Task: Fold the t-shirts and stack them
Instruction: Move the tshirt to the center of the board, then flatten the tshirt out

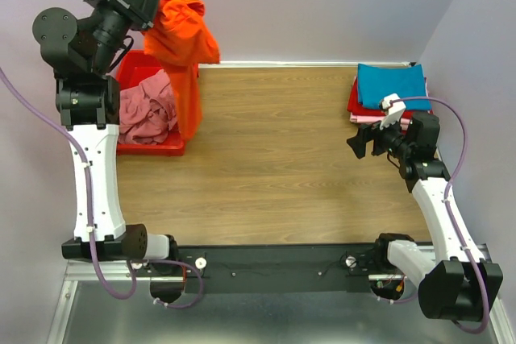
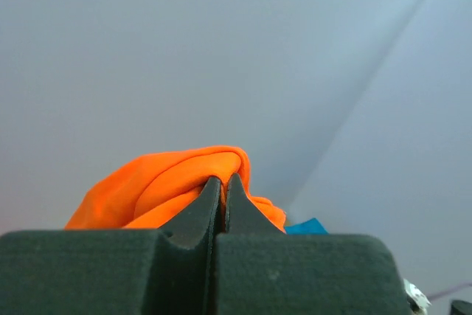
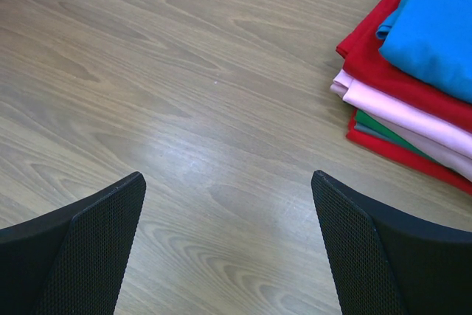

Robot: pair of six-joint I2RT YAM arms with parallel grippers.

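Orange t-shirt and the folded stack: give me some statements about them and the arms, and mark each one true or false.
1. The left fingers are shut on the orange t-shirt. True.
2. The right fingers grip a shirt. False: they are spread open over the bare table and hold nothing.
3. The teal blue t-shirt lies on top of the folded stack. True.
4. The dusty pink t-shirt is spread flat on the table. False: it lies crumpled in the red bin.
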